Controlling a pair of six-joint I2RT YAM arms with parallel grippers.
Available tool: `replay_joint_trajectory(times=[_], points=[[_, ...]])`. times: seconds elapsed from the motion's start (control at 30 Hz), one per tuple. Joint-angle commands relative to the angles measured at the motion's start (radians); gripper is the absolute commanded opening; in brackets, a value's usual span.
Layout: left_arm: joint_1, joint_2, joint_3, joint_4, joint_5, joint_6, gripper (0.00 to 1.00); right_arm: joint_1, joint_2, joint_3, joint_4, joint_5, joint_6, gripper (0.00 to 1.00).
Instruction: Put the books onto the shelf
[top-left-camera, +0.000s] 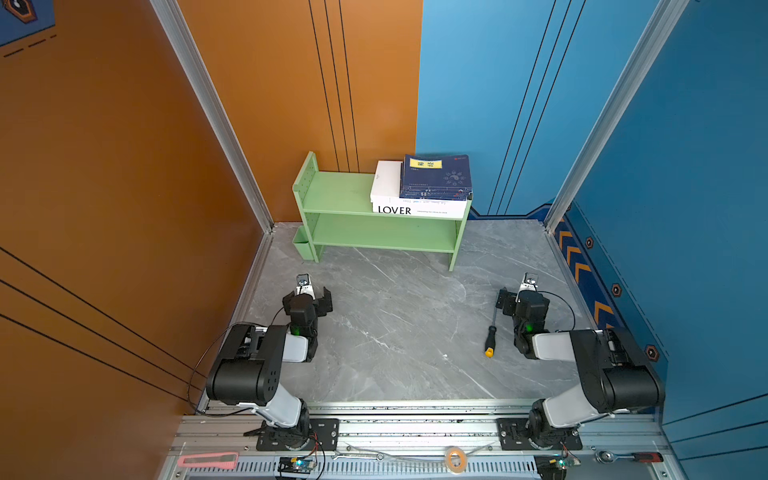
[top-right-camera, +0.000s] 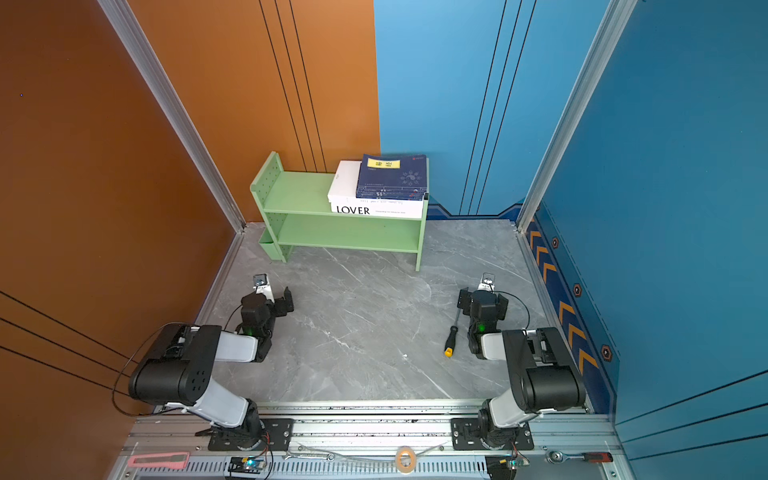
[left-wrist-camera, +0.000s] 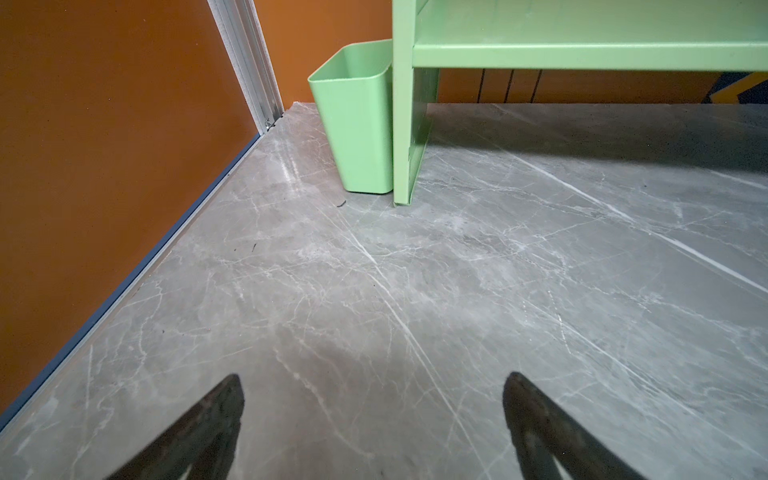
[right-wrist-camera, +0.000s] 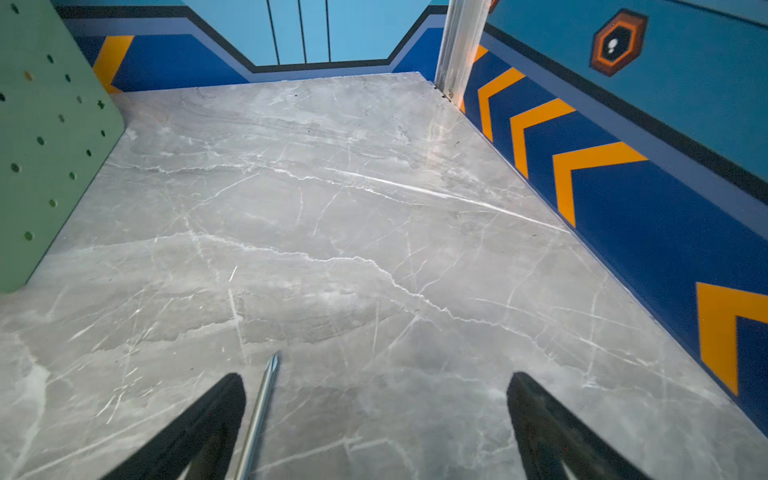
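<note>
Green shelf (top-left-camera: 336, 195) sits just above the middle of both top views, backed against the wall, and the books are already on its top board, at the right end. Bottom one is a white book (top-left-camera: 388, 178) lying flat, long axis running left-right along the shelf, spine facing front with "LOVER" in big black letters. The small print next to it is too tiny to read.

On top, shifted right, there's a stack of navy books (top-left-camera: 436, 176), also flat, yellow label toward the wall, writing unreadable. Can't call its long axis from here.

At lower left the left gripper (top-left-camera: 308, 301) and at lower right the right gripper (top-left-camera: 524, 301) both hang spread wide, holding nothing. A screwdriver (top-left-camera: 491, 328) lies on the marble table (top-left-camera: 395, 332) just left of the right gripper, yellow butt toward the bottom of the frame.
</note>
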Motion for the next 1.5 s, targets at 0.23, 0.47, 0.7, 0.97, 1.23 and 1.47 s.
replay_joint_trajectory(times=[0.23,0.47,0.7,0.97,1.23,1.47], points=[[-0.034,-0.007,0.027,-0.016,-0.058,0.022,0.98,-0.014,-0.001,0.011,0.063,-0.047,-0.016,1.0],[-0.034,-0.007,0.027,-0.017,-0.059,0.022,0.98,-0.014,-0.001,0.011,0.062,-0.048,-0.016,1.0],[-0.037,-0.007,0.026,-0.017,-0.061,0.023,0.98,-0.012,-0.001,0.01,0.064,-0.045,-0.017,1.0],[-0.036,-0.007,0.027,-0.017,-0.061,0.024,0.98,-0.012,-0.001,0.009,0.063,-0.044,-0.017,1.0],[-0.035,-0.008,0.028,-0.017,-0.061,0.023,0.98,-0.012,-0.001,0.009,0.064,-0.044,-0.017,1.0],[-0.035,-0.007,0.027,-0.017,-0.061,0.023,0.98,-0.012,-0.002,0.011,0.063,-0.044,-0.017,1.0]])
